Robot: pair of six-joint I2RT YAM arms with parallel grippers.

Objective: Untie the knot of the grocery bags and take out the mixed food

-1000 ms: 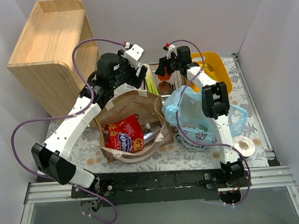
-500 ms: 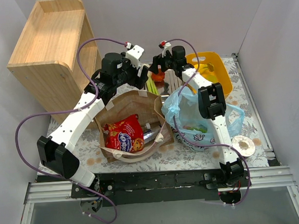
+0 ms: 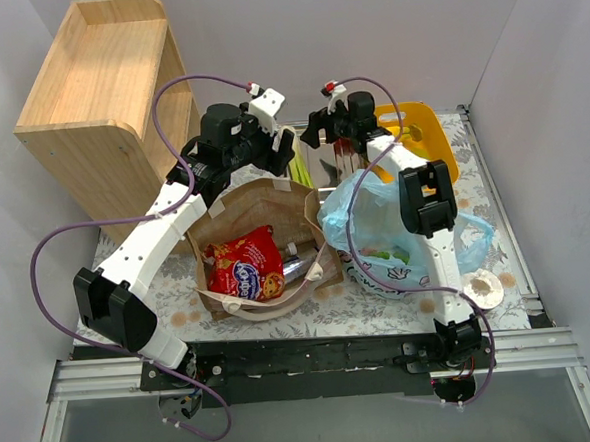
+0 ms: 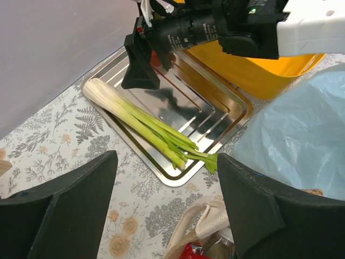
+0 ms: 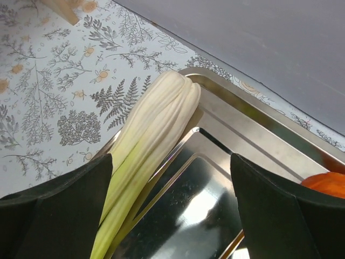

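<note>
The brown paper bag (image 3: pixel 236 207) stands open at centre with the red crisp packet (image 3: pixel 246 266) inside. The light-blue plastic bag (image 3: pixel 390 220) lies to its right, under my right arm; I see no knot on it. A pale-green leek (image 4: pixel 143 120) lies along the left side of the steel tray (image 4: pixel 215 110), and shows in the right wrist view (image 5: pixel 148 140). An orange pumpkin (image 5: pixel 326 183) sits on the tray at that view's right edge. My left gripper (image 4: pixel 167 186) is open and empty above the paper bag's far rim. My right gripper (image 5: pixel 170 197) is open and empty over the tray.
A yellow tub (image 3: pixel 422 138) stands behind the blue bag. A wooden shelf unit (image 3: pixel 102 103) fills the back left. A small white roll (image 3: pixel 481 288) lies at the front right. The paper bag's whitish handle (image 4: pixel 213 216) is just below my left gripper.
The pumpkin was at my right gripper's tip over the tray; now it is hidden from above and lies on the tray beside the open jaws. My left arm has barely moved.
</note>
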